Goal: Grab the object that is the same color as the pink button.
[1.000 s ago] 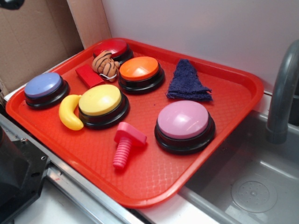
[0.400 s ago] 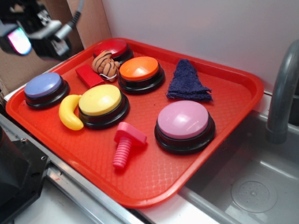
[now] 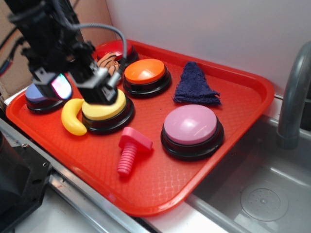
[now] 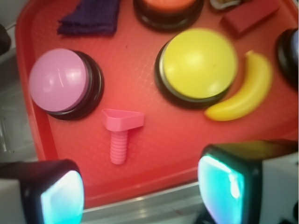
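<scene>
Wrist view: gripper held wide open, nothing grasped | pink bolt seen lying flat on red tray | placed just beside pink button, ahead of fingertips

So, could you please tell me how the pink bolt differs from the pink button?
The bolt is smaller and a hotter pink; the pink button is larger and paler. The bolt lies on its side, ribbed shaft showing; the button sits upright, domed, on a black base. Both rest on the red tray.
</scene>
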`<state>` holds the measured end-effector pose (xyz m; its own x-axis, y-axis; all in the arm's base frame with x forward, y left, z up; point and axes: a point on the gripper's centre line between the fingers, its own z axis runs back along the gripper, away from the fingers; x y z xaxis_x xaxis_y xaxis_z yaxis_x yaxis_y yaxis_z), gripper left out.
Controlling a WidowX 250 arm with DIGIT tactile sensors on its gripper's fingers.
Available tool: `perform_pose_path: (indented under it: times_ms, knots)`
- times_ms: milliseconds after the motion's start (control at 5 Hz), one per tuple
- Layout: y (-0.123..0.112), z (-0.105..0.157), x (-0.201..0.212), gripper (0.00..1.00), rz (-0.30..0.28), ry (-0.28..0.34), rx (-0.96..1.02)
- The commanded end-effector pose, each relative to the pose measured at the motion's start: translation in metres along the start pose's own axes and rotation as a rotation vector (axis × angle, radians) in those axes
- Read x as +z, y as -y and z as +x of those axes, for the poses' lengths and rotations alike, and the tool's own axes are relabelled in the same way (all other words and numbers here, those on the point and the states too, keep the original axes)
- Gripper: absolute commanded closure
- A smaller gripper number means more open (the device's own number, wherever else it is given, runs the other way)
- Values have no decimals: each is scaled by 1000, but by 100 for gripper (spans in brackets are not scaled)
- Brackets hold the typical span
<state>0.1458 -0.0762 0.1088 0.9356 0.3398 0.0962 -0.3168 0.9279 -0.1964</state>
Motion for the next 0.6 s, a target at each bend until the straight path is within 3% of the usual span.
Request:
perform_pose_path:
  times_ms: [0, 400]
  knots:
    - [17, -2, -39, 0, -17, -31, -4]
    - [19, -5, -75, 0, 33, 28, 66]
